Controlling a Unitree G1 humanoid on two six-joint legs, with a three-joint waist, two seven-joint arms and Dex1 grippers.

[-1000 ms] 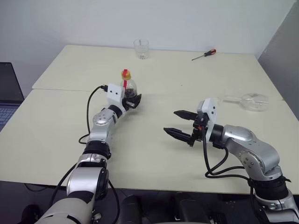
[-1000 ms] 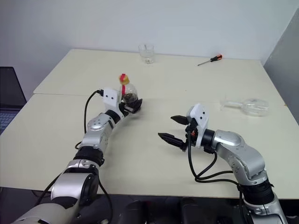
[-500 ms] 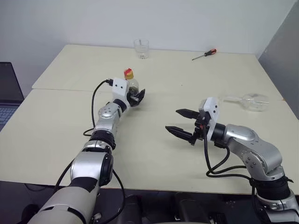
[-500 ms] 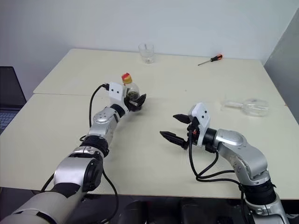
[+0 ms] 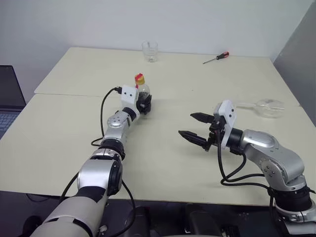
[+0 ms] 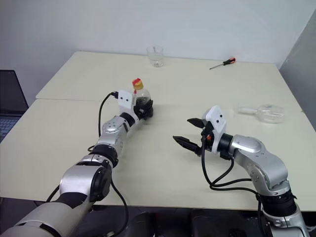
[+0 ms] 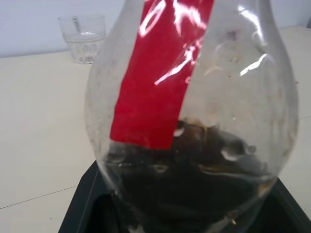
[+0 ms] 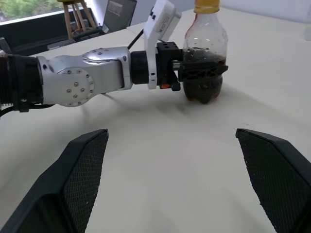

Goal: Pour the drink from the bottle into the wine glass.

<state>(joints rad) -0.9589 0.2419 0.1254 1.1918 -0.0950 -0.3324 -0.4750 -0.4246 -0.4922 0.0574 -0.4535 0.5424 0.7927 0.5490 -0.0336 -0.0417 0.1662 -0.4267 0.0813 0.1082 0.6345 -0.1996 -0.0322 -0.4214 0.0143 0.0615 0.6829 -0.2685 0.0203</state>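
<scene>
Bottle (image 5: 141,90): upright on table (image 5: 74,69), lodged between the two black fingers of left pincer (image 5: 144,102); fingers wrapped about the lower bulge, at the level of the drink (image 8: 204,82). Dark liquid filling roughly the bottom third. Yellow-and-red cap (image 5: 139,77) above the pincer, apparently on.

Left pincer: closed on the bottle, pointing level. Grip low and below the red label strip (image 7: 155,77).

Right pincer (image 5: 186,124): fingers spread wide, holding nothing, hovering over bare table, well apart from the bottle.

Wine glass (image 5: 266,106): lying on its side, it seems, beyond and outward of right pincer, well apart from left pincer.

Tumbler (image 5: 149,51): far beyond left pincer, upright; not the target. Screwdriver (image 5: 216,58): far beyond right pincer.

Step in hand, as judged: securing the bottle before lifting.

Handling notes:
- Confirm firm contact on both sides of the bulge before raising; rounded plastic likely to slip or dent.
- Lift straight up and keep upright while carrying.
- Deal with the cap first if truly on; free right pincer well suited.
- Stand the glass upright before any tilt; probably right pincer's job too.
- Bring the neck just over the bowl's rim, then tilt slowly.
</scene>
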